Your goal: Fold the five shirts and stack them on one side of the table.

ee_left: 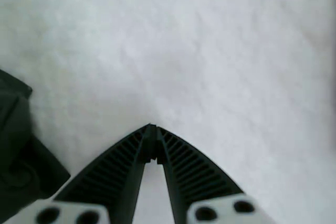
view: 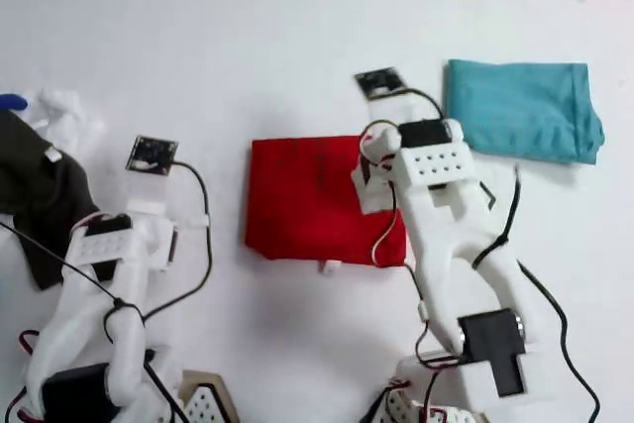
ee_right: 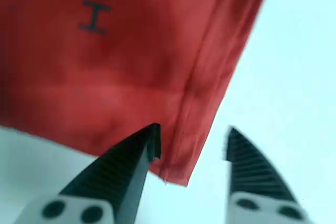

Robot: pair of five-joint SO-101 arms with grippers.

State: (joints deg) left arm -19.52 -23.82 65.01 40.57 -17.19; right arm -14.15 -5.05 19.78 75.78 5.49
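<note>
My left fingers [ee_left: 151, 136] are clenched tip to tip with nothing between them, over bare white worktop [view: 248, 66] in the lower left of the high view. Just beside them lies a dark shirt [view: 35, 195], rumpled at the left edge of the frame. A white cloth [view: 61, 111] lies bunched above it in the upper left. My right fingers [ee_right: 192, 136] are spread apart at the right edge of the folded red shirt [view: 317, 200], which lies in the middle of the frame. One finger is over a corner of the red cloth and the other over bare worktop; I cannot tell whether either touches. A folded teal shirt [view: 523, 109] lies flat in the upper right, apart from the red one.
</note>
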